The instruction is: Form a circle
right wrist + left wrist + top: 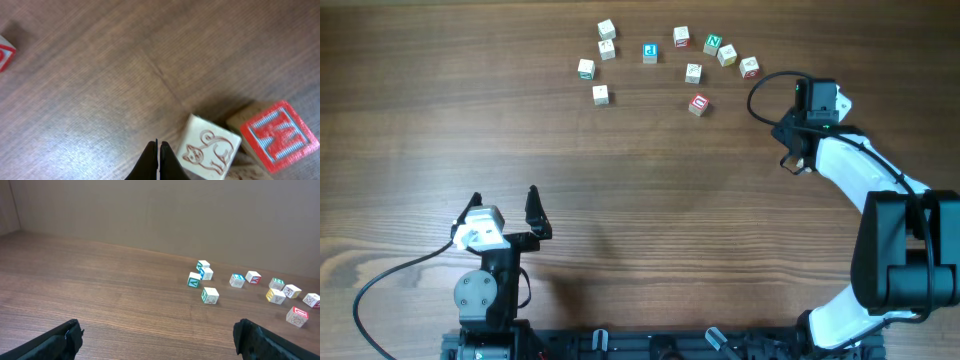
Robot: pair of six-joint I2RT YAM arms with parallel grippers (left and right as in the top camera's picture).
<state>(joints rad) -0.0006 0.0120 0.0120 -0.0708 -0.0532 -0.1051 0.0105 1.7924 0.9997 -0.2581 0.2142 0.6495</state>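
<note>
Several small letter and picture blocks lie in a loose arc at the table's far side, from a white block [601, 95] on the left round to a red-marked block [749, 68] on the right; a red block [698, 105] sits inside the arc. My right gripper [158, 150] is shut on nothing, low over the wood, its tips just left of a cat-picture block [210, 147], which touches a red-letter block [277, 135]. Overhead, the right gripper [792, 158] hides those two. My left gripper [503, 205] stands open and empty near the front, far from the blocks [210, 295].
A black cable [765, 85] loops beside the right wrist, close to the arc's right end. Another red block [4, 54] shows at the right wrist view's left edge. The left arm's cable [390, 275] trails along the front left.
</note>
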